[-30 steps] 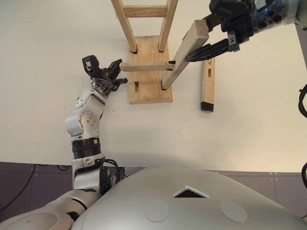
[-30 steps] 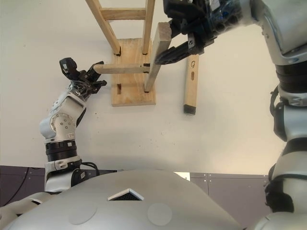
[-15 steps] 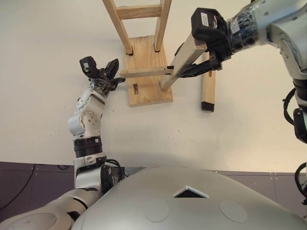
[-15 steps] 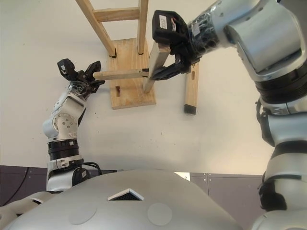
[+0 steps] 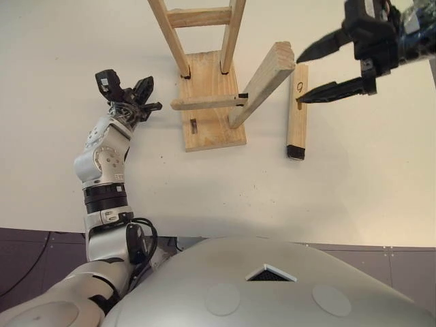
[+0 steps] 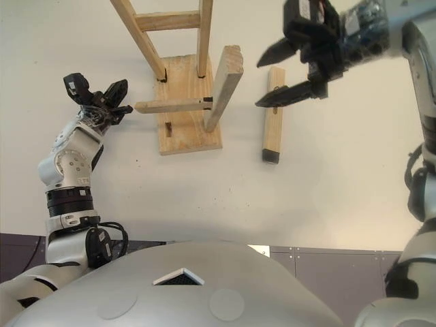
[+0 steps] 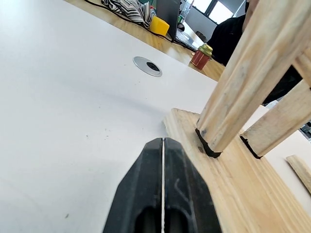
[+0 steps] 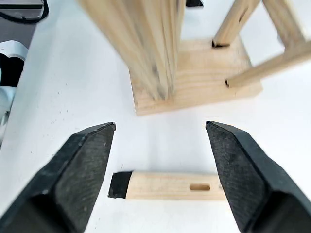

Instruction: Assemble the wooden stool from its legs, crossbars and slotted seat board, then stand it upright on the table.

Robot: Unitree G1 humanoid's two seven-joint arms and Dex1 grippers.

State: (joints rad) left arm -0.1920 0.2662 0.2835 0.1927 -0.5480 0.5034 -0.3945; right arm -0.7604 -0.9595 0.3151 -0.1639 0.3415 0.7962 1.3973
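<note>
The slotted seat board [image 5: 208, 133] lies flat on the white table. Two legs [image 5: 176, 34] joined by a crossbar [image 5: 201, 16] stand in its far slots. A third leg [image 5: 262, 82] leans in a near slot, with a second crossbar [image 5: 204, 103] sticking out from it to the left. A loose leg [image 5: 296, 116] lies to the right of the board. My right gripper [image 5: 301, 78] hangs open above that loose leg [image 8: 175, 185], apart from the leaning leg [image 8: 146, 43]. My left gripper [image 5: 148, 97] is shut and empty, a little left of the crossbar's free end, near the board [image 7: 233, 194].
A round cable grommet [image 7: 147, 66] sits in the tabletop beyond the board. A yellow block [image 7: 160, 25] and a small can [image 7: 200, 50] stand on a wooden desk behind. The table's front edge [image 5: 272, 235] runs close to me.
My right gripper has let go of the leaning leg, opened wide and moved to the right. My left gripper has drawn back leftward from the crossbar's end.
</note>
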